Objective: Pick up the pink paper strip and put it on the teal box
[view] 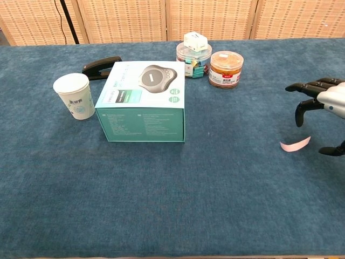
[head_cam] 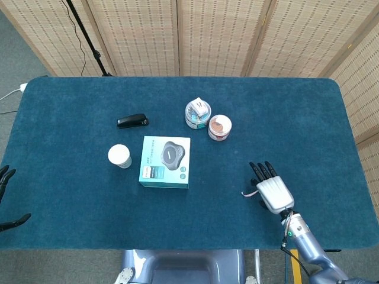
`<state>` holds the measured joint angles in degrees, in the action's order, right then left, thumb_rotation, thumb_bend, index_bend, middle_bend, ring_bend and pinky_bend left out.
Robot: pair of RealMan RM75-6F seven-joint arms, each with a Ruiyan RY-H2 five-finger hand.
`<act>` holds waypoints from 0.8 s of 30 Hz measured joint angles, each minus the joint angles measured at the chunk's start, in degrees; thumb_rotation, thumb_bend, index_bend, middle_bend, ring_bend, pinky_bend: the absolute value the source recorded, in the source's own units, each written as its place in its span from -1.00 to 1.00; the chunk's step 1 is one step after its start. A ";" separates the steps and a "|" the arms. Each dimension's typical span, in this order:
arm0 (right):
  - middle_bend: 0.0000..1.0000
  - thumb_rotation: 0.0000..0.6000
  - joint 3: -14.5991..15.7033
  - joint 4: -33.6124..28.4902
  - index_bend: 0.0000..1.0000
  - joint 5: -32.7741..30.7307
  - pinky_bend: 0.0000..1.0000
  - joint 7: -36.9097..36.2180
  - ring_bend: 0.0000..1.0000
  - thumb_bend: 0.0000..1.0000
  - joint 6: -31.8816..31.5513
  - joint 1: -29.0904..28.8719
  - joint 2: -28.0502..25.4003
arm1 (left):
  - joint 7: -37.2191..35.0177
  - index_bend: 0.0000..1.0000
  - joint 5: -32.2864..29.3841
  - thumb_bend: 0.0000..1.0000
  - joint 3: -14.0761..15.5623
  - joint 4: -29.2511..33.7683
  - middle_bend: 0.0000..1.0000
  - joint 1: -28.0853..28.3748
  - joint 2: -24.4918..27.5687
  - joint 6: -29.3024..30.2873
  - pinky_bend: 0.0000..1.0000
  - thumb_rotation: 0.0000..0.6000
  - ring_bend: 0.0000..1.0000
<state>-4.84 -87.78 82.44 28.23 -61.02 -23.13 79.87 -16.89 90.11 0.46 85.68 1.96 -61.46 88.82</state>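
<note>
A staged indoor test area is suggested: a table (head_cam: 71, 177) covered in blue felt is enclosed by woven folding screens (head_cam: 213, 35), with a stand's pole (head_cam: 86, 36) behind.

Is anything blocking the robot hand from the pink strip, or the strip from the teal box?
Nothing visible does. The right robot hand hovers open right by the strip, and only bare table lies between the strip and the box. The jars sit farther back.
</note>
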 measured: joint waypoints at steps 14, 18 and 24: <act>-1.00 1.00 0.46 2.47 -0.08 -2.14 -1.00 1.00 -1.00 -0.28 1.41 -2.14 2.23 | -0.66 -1.00 -0.14 -1.00 -0.01 0.05 -1.00 0.03 0.24 -0.33 -1.00 1.00 -1.00; -1.00 1.00 0.54 2.90 -0.08 -2.49 -1.00 1.27 -1.00 -0.25 1.34 -2.41 2.52 | -0.63 -1.00 -0.16 -1.00 -0.01 0.08 -1.00 0.05 0.25 -0.43 -1.00 1.00 -1.00; -1.00 1.00 0.64 3.36 -0.06 -2.97 -1.00 1.16 -1.00 -0.18 1.58 -2.89 2.84 | -0.66 -1.00 -0.24 -1.00 -0.04 0.14 -1.00 0.03 0.24 -0.46 -1.00 1.00 -1.00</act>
<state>-4.20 -84.42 79.47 29.38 -59.44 -26.02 82.71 -17.55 89.87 0.42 85.82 1.99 -61.22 88.36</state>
